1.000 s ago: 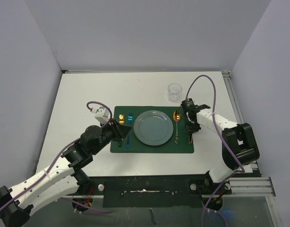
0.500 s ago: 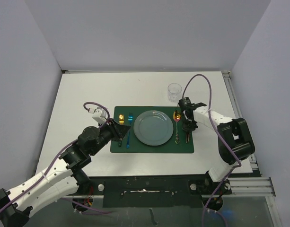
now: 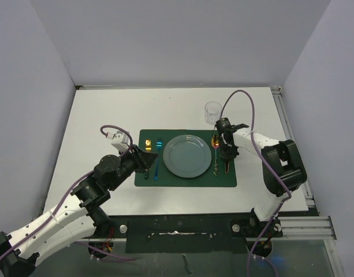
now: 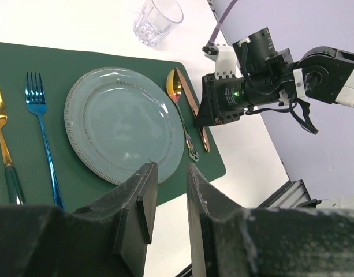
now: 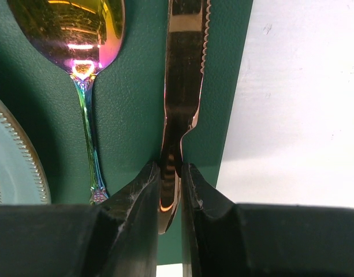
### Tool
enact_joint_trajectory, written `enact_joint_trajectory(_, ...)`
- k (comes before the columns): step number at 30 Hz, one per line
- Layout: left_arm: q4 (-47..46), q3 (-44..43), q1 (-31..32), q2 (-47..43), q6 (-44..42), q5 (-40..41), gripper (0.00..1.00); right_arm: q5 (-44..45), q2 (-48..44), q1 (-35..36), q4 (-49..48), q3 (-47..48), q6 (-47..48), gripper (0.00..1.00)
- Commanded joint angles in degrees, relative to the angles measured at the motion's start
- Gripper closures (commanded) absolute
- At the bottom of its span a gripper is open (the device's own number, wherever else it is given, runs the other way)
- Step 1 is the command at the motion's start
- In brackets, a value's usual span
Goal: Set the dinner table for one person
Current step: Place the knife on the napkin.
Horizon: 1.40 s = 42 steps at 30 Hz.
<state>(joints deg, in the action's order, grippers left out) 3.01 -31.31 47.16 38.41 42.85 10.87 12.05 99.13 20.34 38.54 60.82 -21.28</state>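
Laying the knife (image 5: 185,86) parallel to the spoon (image 5: 78,34), right gripper (image 5: 170,173), bottom centre, pinches its handle; release only once flat; left gripper (image 4: 169,170) slightly open, empty

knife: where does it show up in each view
top external: knife on the placemat's right edge, right of the plate
left wrist: knife upper right of centre, right of the plate
right wrist: knife top centre, clamped between the fingers
shared landmark: the iridescent spoon just left of it

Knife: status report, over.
Copy: right gripper shut on knife, flat on placemat beside spoon. Empty left gripper open, near forks. Nothing in the way; glass apart on dinner table.
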Motion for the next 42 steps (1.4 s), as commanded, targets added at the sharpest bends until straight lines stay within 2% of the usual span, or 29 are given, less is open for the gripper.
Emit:
enact_joint_trajectory(1, -1.2, -0.3, 0.2, -0.9, -0.5, 1.0, 0.76, -0.5, 0.3, 0.5, -0.9, 2.3, 1.0, 1.00)
enact_joint_trajectory(6, -1.1, -0.4, 0.2, -0.9, -0.4, 1.1, 0.76, -0.1, 0.9, 0.7, -0.5, 2.3, 1.0, 1.00)
enact_joint_trajectory(10, -1.2, -0.4, 0.2, -0.9, -0.5, 1.1, 0.76, 0.3, 0.7, 0.6, -0.2, 2.1, 1.0, 0.91)
enact_joint_trajectory(17, -1.5, -0.2, 0.2, -0.6, -0.5, 0.8, 0.76, 0.5, -0.5, 0.7, 0.4, 1.8, 1.0, 0.69)
enact_joint_trajectory(26, -2.1, -0.1, 0.2, -0.3, -0.4, 0.6, 0.76, -0.7, -6.4, 0.7, 3.9, 5.6, 0.6, 0.62)
enact_joint_trajectory(31, -2.3, -0.9, 0.2, 0.5, -0.5, 0.3, 0.76, -0.9, -13.5, 0.7, 6.7, 10.1, -0.4, 0.59)
enact_joint_trajectory(34, -2.7, -1.2, 0.3, 1.1, -0.5, 0.0, 0.76, 1.8, -19.8, 0.7, 7.6, 14.1, -1.6, 0.54)
enact_joint_trajectory(38, -4.0, -1.3, 0.3, 2.2, 0.0, -1.3, 0.76, 4.4, -29.5, 0.7, 6.3, 18.1, -2.0, 0.38)
enact_joint_trajectory(42, -5.7, -1.1, 0.3, 3.4, 0.9, -2.7, 0.76, 5.5, -36.5, 0.7, 4.0, 17.2, -2.4, 0.28)
